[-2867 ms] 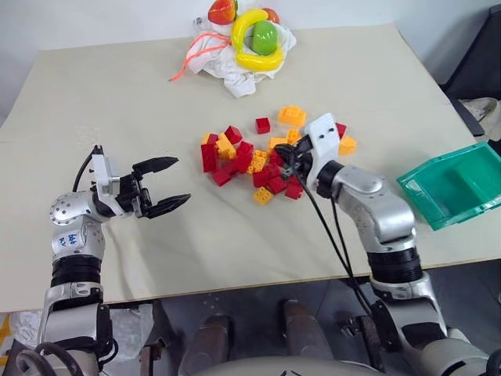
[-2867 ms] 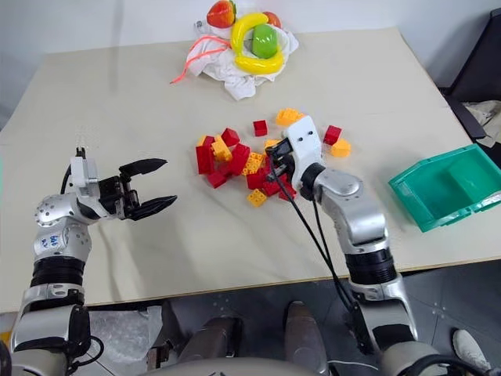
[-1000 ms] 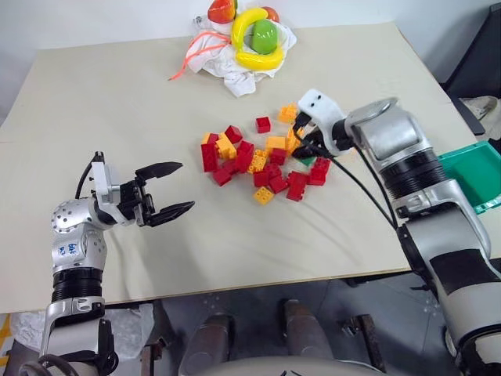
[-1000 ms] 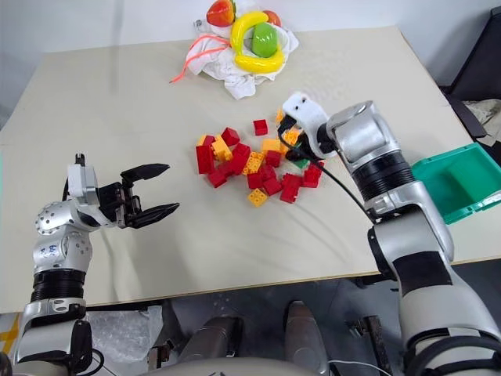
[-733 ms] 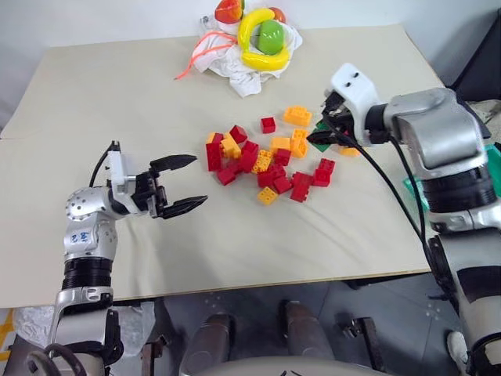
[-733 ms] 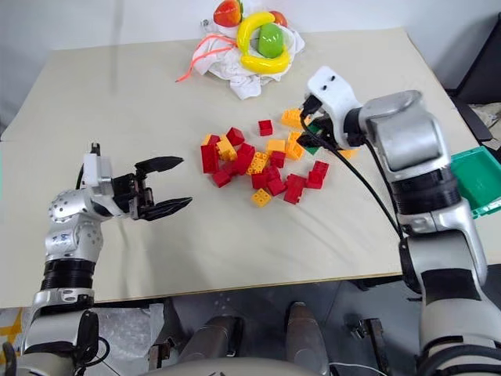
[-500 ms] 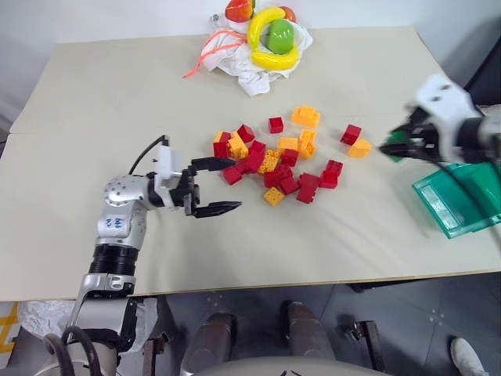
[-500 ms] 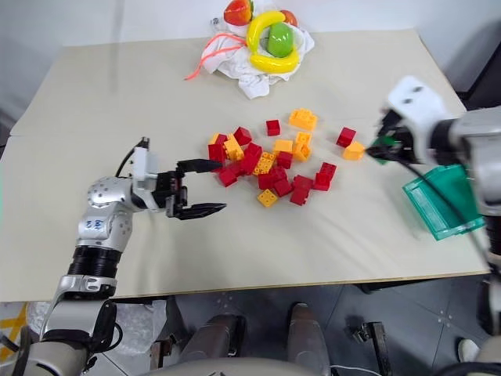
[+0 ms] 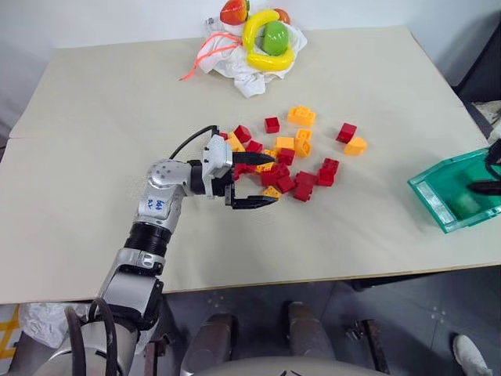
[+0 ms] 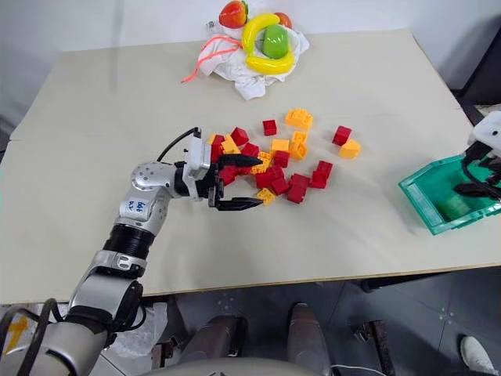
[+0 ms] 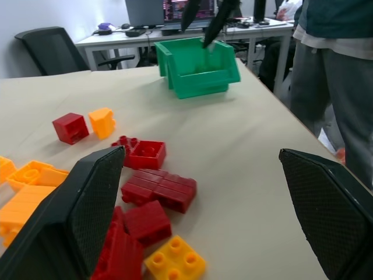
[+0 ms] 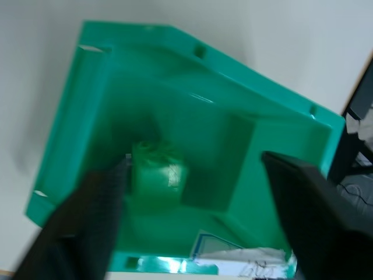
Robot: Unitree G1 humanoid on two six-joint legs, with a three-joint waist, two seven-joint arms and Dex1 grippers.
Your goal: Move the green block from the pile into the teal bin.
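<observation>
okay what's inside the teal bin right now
The green block lies inside the teal bin, on its floor, with the right gripper open above it. A white label shows at one edge; the black fingers cover parts of the floor.

The green block, a small dark-green studded brick, sits inside the teal bin, on its floor near one sloped wall. The teal bin is a translucent teal-green rectangular tray with sloped walls; it stands upright near the right-hand edge of the tabletop, turned at an angle to that edge. The pile, a loose scatter of red and orange-yellow studded bricks, lies in the middle of the tabletop, well apart from the bin, with two bricks lying a little off toward the bin.
</observation>
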